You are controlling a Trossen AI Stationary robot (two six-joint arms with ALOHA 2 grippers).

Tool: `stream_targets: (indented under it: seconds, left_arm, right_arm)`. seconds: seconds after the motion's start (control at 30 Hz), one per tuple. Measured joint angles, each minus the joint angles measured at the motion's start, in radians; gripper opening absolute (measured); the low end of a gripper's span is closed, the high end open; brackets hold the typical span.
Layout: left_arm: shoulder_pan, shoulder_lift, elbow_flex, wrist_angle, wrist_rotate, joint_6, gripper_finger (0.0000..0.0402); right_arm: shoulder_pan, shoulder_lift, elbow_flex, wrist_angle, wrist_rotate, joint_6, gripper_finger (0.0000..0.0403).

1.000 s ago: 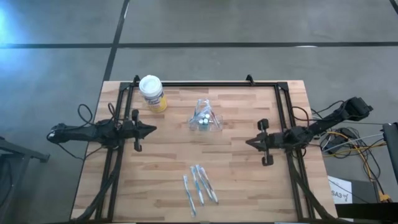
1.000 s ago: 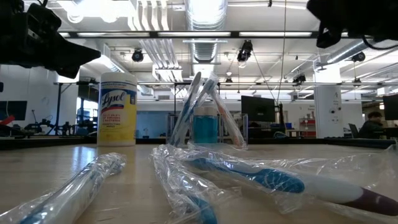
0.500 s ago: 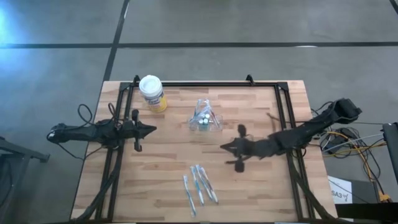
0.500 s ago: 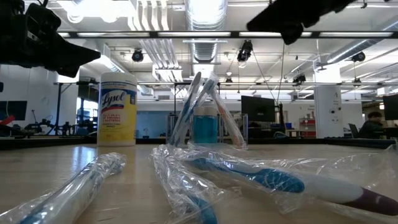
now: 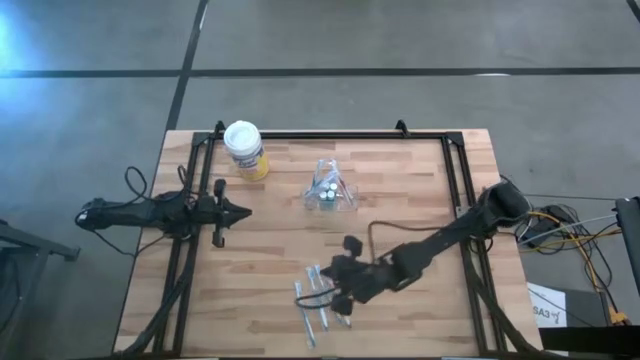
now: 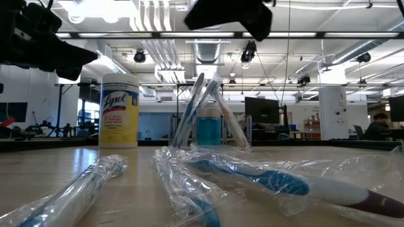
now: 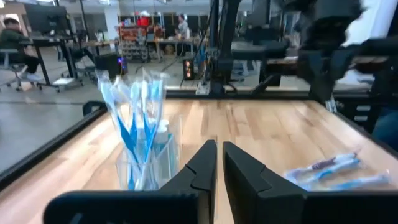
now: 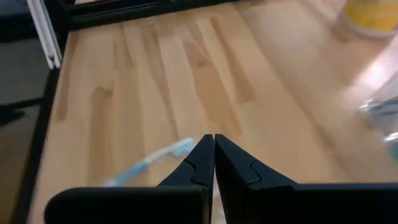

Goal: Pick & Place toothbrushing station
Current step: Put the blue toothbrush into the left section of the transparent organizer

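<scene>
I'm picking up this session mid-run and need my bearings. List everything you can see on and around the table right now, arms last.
Toothbrush holder: one, clear plastic with blue and white brushes standing in it, table centre towards the far edge.
Wrapped toothbrushes: a few, blue and white in clear wrap, lying loose near the front edge.
Wipes canister: one, yellow with white lid, upright at the far left of the table.
Table: one, light wood with a black frame.
Cables: a bundle, off the table's right side.
Left end effector: dark, fingers nearly together, empty, at the left side pointing towards the centre.
Right end effector: dark, shut, empty, stretched out over the wrapped toothbrushes.
</scene>
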Motion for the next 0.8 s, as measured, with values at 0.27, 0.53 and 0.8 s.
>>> stream_targets:
  seconds: [0.27, 0.53, 0.8]
  left_arm:
    - [0.0, 0.0, -0.001, -0.014, 0.001, -0.015, 0.0041]
    - [0.0, 0.002, -0.001, -0.019, 0.002, -0.024, 0.0042]
    - [0.0, 0.004, 0.0, -0.023, 0.006, -0.024, 0.0037]
  right_arm:
    - [-0.007, 0.229, 0.358, -0.31, -0.015, 0.243, 0.0025]
    - [-0.024, 0.433, 0.696, -0.555, -0.169, 0.474, 0.0108]
    - [-0.045, 0.635, 0.978, -0.619, -0.307, 0.474, 0.0149]
